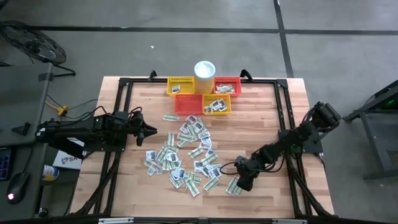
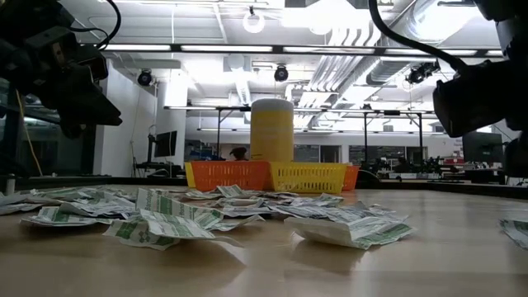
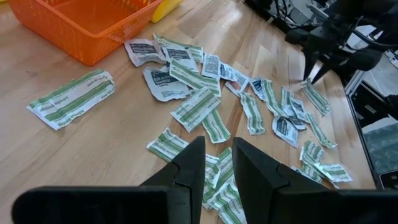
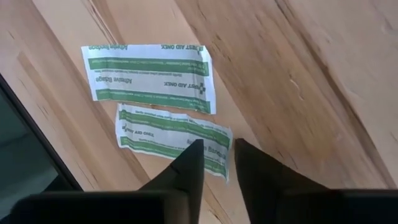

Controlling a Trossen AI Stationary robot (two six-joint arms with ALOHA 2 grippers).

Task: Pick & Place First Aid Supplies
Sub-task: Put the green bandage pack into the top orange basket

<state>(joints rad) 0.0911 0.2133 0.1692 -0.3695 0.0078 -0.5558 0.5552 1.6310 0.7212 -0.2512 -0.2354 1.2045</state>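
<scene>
Several small white-and-green first aid packets point(image 1: 186, 155) lie scattered flat on the middle of the wooden table point(image 1: 261, 112). Two more lie apart at the near right: an upper one point(image 4: 149, 74) and a lower one point(image 4: 168, 140). My right gripper point(image 4: 217, 152) slants down onto the lower one's end, its fingers drawn in to a narrow gap. At the table's left my left gripper point(image 3: 217, 146) hovers above the wood, its fingers slightly apart with nothing between them. My right gripper has one short end of the lower packet point(image 4: 214, 149) between its two fingertips. The fingers come down at a slant from the table's right side. The packet lies flat on the table, next to the other packet.
At the far middle stand a yellow basket point(image 1: 180, 85), a red one point(image 1: 227, 85), an orange one point(image 1: 188, 104) and a second yellow one point(image 1: 216, 104), with a yellow, white-topped tub between the two back ones. Black frame rails point(image 1: 121, 112) run along both table sides.
</scene>
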